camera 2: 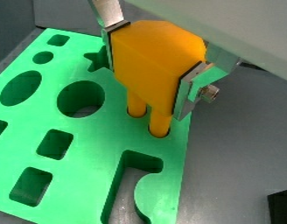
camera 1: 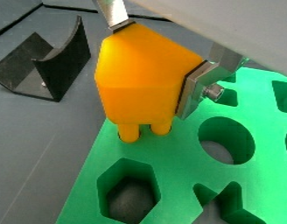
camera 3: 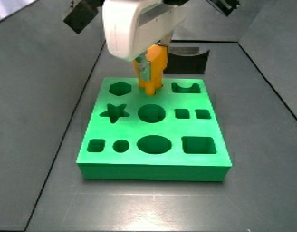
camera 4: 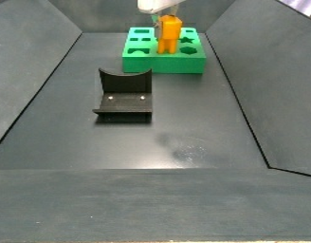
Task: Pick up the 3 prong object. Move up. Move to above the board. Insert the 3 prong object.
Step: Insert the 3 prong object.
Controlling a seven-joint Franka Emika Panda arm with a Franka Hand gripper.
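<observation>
My gripper (camera 1: 157, 61) is shut on the 3 prong object (camera 1: 140, 79), an orange block with a chunky top and narrow prongs below. Both wrist views show its silver fingers (camera 2: 191, 87) pressed on the block's two sides. The prongs (camera 2: 152, 118) reach down to the board (camera 2: 76, 149), a bright green slab with shaped cutouts, and their tips look sunk into its small holes. In both side views the block (camera 3: 152, 68) stands upright on the board (camera 3: 151, 145) near one edge, between the hexagon cutout and a U-shaped cutout. In a side view the block (camera 4: 170, 30) stands on the far board (camera 4: 184, 59).
The fixture (camera 4: 122, 95), a dark L-shaped bracket on a base plate, stands on the dark floor apart from the board. It also shows in a wrist view (camera 1: 46, 61) and behind the board in a side view (camera 3: 190, 58). Dark sloped walls (camera 4: 45, 76) enclose the floor.
</observation>
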